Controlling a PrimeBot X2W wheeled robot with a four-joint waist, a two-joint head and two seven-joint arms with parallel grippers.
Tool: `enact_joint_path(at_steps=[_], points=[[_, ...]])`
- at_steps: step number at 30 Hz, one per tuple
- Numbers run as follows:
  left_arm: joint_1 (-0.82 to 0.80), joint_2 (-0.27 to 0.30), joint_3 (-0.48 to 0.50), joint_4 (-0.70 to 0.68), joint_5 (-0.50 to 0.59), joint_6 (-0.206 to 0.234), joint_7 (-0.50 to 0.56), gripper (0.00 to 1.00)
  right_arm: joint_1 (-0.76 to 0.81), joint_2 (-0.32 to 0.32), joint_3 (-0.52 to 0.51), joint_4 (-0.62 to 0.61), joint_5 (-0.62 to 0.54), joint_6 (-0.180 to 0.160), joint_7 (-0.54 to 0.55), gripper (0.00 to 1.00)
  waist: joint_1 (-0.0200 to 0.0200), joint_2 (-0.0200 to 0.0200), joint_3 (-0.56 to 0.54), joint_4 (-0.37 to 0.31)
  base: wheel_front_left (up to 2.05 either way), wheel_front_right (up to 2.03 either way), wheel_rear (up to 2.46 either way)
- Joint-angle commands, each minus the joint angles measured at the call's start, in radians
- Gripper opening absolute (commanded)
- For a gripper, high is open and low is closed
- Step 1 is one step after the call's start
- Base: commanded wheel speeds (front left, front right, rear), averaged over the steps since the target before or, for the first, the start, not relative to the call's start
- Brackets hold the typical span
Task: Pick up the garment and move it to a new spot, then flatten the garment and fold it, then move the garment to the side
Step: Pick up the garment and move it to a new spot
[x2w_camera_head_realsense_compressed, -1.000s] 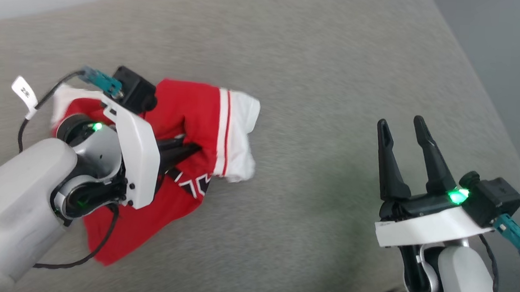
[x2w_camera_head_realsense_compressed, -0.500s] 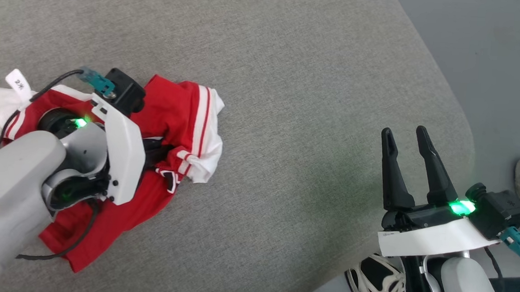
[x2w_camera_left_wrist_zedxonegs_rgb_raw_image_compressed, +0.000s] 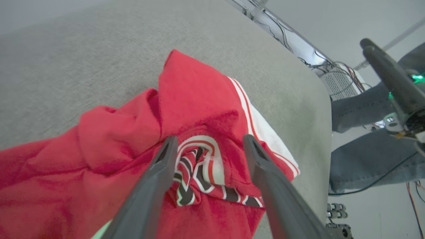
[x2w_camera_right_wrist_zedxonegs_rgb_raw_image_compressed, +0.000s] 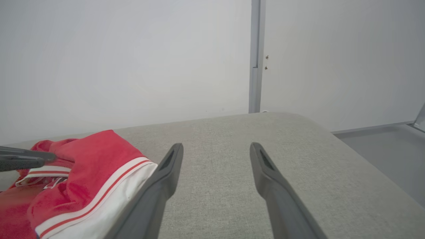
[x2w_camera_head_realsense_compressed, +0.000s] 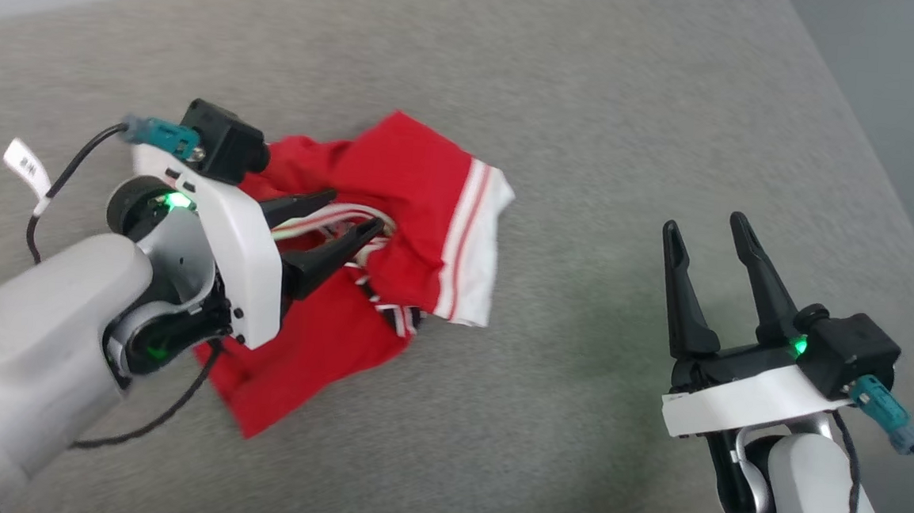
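Now left jaws gape over garment (x2w_camera_head_realsense_compressed: pixel 422 175).

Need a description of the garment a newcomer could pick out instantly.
Start at the big grey fabric surface. On its left part, beneath the open left pincer, lies a crumpled garment. Bright red cloth, a white sleeve edged in red-white stripes and black-and-white lettering set it apart from the plain grey around it.

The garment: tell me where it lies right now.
In the head view the garment lies crumpled on the left of the grey padded surface, under the open left gripper, well apart from the right gripper.
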Motion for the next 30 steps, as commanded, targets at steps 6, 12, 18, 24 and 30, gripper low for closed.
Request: enact_joint_path(at_steps=[6,12,18,24,30], points=[[0.139,-0.031,0.017,0.092,-0.074,0.003,-0.219,1.0,-0.001,-0.001,-0.033,0.076,-0.09,0.0,-0.005,1.0,-0.0001,0.0,-0.134,0.182,0.0,0.0,0.0],[0.254,-0.072,0.03,0.203,-0.123,0.003,-0.37,1.0,0.017,0.0,-0.06,0.115,-0.137,0.0,-0.005,1.0,-0.0001,0.0,-0.179,0.263,0.0,0.0,0.0],[0.375,-0.105,0.1,0.304,-0.141,0.003,-0.461,1.0,0.047,0.0,-0.105,0.144,-0.173,0.0,-0.005,1.0,-0.0001,0.0,-0.229,0.339,0.0,0.0,0.0],[0.539,-0.154,0.384,0.343,0.032,0.003,-0.465,1.0,0.092,-0.001,-0.138,0.148,-0.195,0.0,-0.005,1.0,-0.0001,0.0,-0.275,0.386,0.0,0.0,0.0],[0.803,-0.235,0.812,0.184,0.417,0.007,-0.465,1.0,0.13,-0.001,-0.162,0.139,-0.22,0.0,-0.005,1.0,-0.0001,0.0,-0.302,0.407,0.0,0.0,0.0]])
